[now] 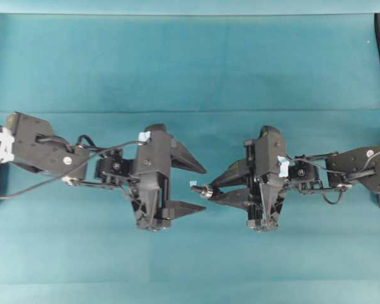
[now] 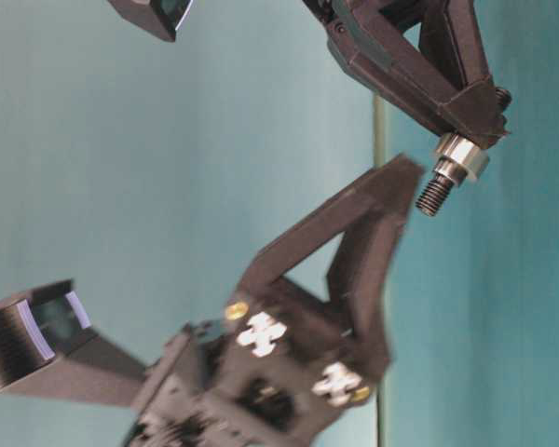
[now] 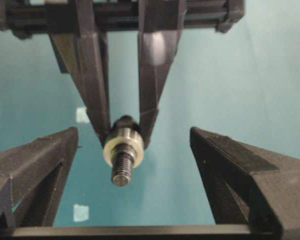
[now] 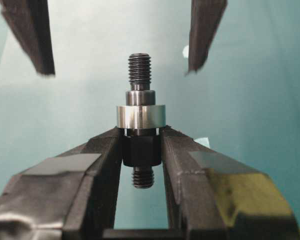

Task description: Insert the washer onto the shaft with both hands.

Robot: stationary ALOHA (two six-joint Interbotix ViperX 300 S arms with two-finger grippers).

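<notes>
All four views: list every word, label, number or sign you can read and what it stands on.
None can be read.
Pale tape tag on the right black robot hand: blank.
Pale tape tag on the left black robot hand: blank.
White cross-shaped marks on a hand body: shapes, not text.

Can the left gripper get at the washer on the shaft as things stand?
Probably yes. The left gripper is open, facing the washer, which sits on the shaft clamped in the right gripper. The shaft's threaded end points into the open gap, nothing between.
</notes>
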